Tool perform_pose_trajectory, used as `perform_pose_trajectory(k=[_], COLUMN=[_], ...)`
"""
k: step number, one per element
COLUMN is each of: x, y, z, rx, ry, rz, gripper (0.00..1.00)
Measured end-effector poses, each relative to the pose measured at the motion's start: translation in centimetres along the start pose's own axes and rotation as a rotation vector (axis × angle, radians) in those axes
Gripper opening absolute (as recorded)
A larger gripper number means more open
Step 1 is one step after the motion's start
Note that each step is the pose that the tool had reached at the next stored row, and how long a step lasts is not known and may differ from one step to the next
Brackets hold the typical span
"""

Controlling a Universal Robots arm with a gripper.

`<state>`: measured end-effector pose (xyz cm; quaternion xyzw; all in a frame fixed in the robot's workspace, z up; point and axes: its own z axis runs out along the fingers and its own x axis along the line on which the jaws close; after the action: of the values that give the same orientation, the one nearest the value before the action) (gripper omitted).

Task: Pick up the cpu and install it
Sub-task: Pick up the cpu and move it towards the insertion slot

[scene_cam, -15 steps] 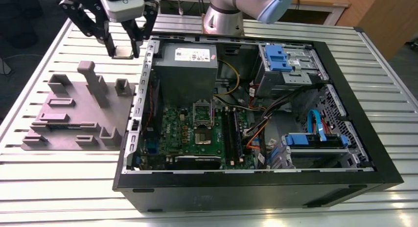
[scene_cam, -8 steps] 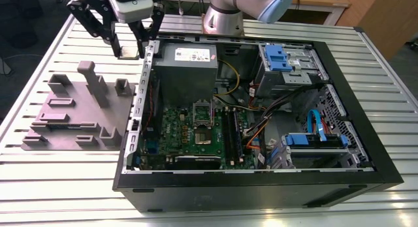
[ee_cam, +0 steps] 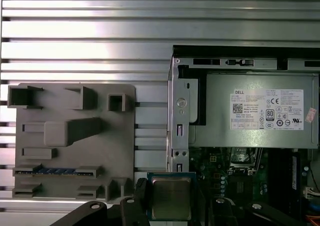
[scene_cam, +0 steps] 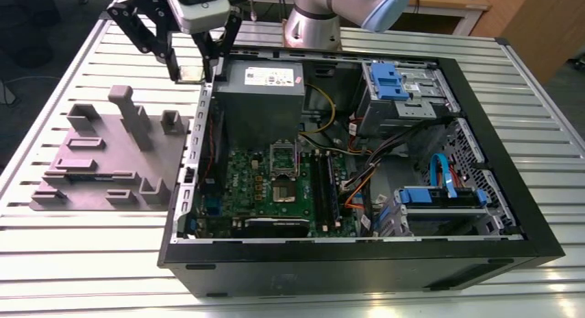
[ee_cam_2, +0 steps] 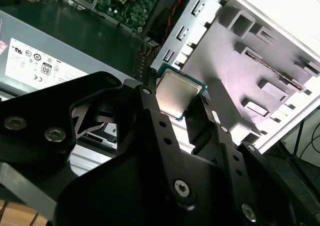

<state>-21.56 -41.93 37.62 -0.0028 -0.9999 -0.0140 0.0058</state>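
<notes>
While the gripper hangs over the wall of the open computer case on the exterior view's left, its two black fingers are clamped on the cpu — one finger against each of two opposite edges. The chip is held off every surface. Its silver-grey metal top faces the cameras in both wrist views, with a thin green rim around it. In the exterior view it sits between the grey moulded fixture on the slatted metal table and the grey power supply inside the case. In the first wrist view the cpu lies over the strip between the fixture's edge and the case wall, with the green motherboard just beside it. The socket is in the middle of that board — well apart from the chip and deeper in the case. Blue drive brackets and bundled cables fill the case toward the exterior view's right.
</notes>
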Motion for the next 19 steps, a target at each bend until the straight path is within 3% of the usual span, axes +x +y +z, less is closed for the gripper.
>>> perform_pose_trajectory(k=[9,19], x=[-0.96,-2.47], y=[0.0,0.01], z=[0.02,0.03], rx=[0.0,0.0], ry=[0.0,0.0], rz=[0.0,0.0], gripper=[0.47,0.47])
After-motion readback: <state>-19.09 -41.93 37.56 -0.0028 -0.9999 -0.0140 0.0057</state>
